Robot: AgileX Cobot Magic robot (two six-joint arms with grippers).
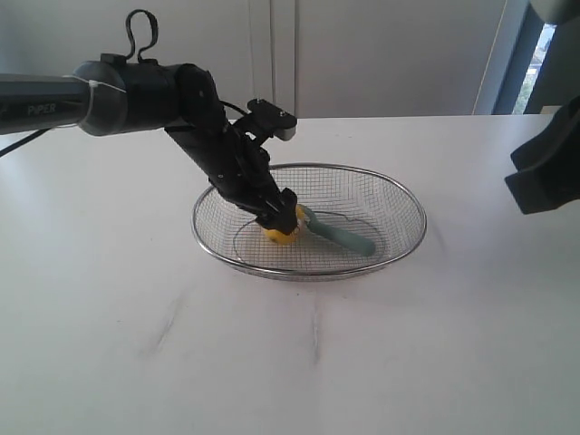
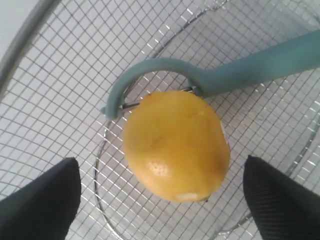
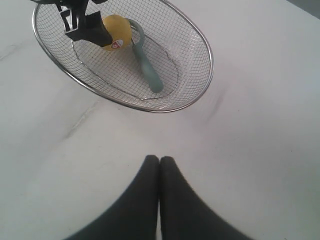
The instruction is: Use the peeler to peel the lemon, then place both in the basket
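The yellow lemon (image 1: 283,231) (image 2: 175,145) (image 3: 117,32) lies on the mesh floor of the silver wire basket (image 1: 410,195) (image 3: 209,60) (image 2: 20,50). Its red-and-white sticker shows in the right wrist view. The teal peeler (image 1: 344,236) (image 2: 240,70) (image 3: 147,67) lies beside it, its looped head against the lemon. My left gripper (image 1: 279,217) (image 2: 162,195) is down inside the basket, open, its two fingers standing apart on either side of the lemon without touching it. My right gripper (image 3: 159,161) is shut and empty, held above the table away from the basket.
The basket stands in the middle of a white table (image 1: 136,344). The right arm's dark body (image 1: 548,168) hangs at the right edge. A white wall and a window lie behind the table.
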